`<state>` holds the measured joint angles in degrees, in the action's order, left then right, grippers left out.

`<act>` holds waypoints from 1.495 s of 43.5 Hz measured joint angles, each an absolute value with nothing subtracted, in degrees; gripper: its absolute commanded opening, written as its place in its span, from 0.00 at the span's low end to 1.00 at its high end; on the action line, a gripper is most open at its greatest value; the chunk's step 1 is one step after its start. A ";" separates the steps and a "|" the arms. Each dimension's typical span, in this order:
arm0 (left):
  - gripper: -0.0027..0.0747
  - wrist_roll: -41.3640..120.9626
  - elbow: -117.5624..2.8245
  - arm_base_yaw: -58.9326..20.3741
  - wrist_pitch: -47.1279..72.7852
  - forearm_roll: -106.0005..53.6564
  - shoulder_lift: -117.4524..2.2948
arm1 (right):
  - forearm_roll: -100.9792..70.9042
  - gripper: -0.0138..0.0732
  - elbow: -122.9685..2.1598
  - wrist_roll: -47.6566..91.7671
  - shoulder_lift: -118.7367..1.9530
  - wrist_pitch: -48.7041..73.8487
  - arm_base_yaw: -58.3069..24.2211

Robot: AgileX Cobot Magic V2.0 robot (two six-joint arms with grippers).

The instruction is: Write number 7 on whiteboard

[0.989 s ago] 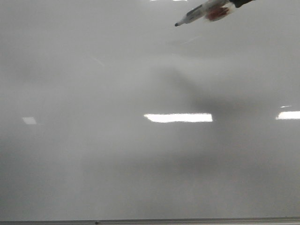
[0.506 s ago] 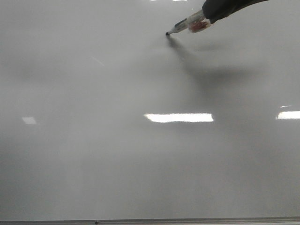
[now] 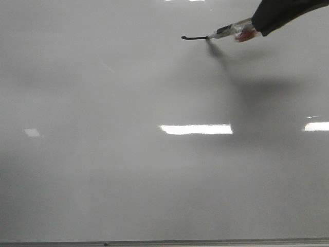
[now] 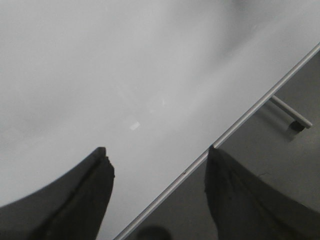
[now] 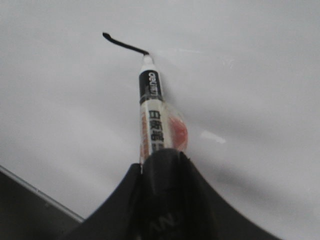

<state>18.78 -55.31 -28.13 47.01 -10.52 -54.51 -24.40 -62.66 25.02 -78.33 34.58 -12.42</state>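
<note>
The whiteboard (image 3: 128,170) fills the front view, glossy pale grey. My right gripper (image 3: 257,23) comes in at the top right, shut on a black and white marker (image 3: 229,32) whose tip touches the board. A short black stroke (image 3: 194,37) runs left from the tip; only this top bar of the number 7 shows. In the right wrist view the marker (image 5: 151,115) sticks out of my shut gripper (image 5: 162,157) and the stroke (image 5: 125,45) ends at its tip. My left gripper (image 4: 157,160) is open and empty over the board's edge.
The thin grey metal edge (image 3: 164,242) runs along the board's near side, and shows in the left wrist view (image 4: 260,100) with dark floor and a metal bracket (image 4: 290,112) beyond it. Bright light reflections (image 3: 195,129) lie on the board.
The marker tip came down onto the board, then moved right, leaving a short black horizontal stroke. The right gripper shifted right with it.
</note>
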 measured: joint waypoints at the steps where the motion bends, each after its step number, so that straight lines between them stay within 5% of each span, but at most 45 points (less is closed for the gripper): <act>1: 0.56 18.78 -55.31 -28.13 46.90 -10.52 -54.51 | -24.31 0.04 -62.66 25.19 -78.74 35.15 -12.42; 18: 0.56 18.78 -55.31 -28.13 46.19 -10.52 -54.51 | -23.22 0.04 -60.89 28.18 -81.07 39.96 -15.16; 33: 0.56 32.81 -55.43 -28.77 47.66 -16.29 -54.91 | -23.08 0.04 -56.28 36.21 -64.79 48.52 -23.41; 54: 0.56 45.82 -63.84 -49.02 52.05 -21.44 -70.10 | -23.08 0.04 -51.33 47.61 -55.51 58.53 -29.89; 65: 0.56 45.82 -68.02 -53.57 51.94 -21.44 -78.37 | -23.18 0.04 -51.29 47.85 -55.51 58.53 -29.89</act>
<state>45.82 -68.02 -53.57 51.94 -21.44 -78.37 -23.18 -51.29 47.85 -55.51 58.53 -29.89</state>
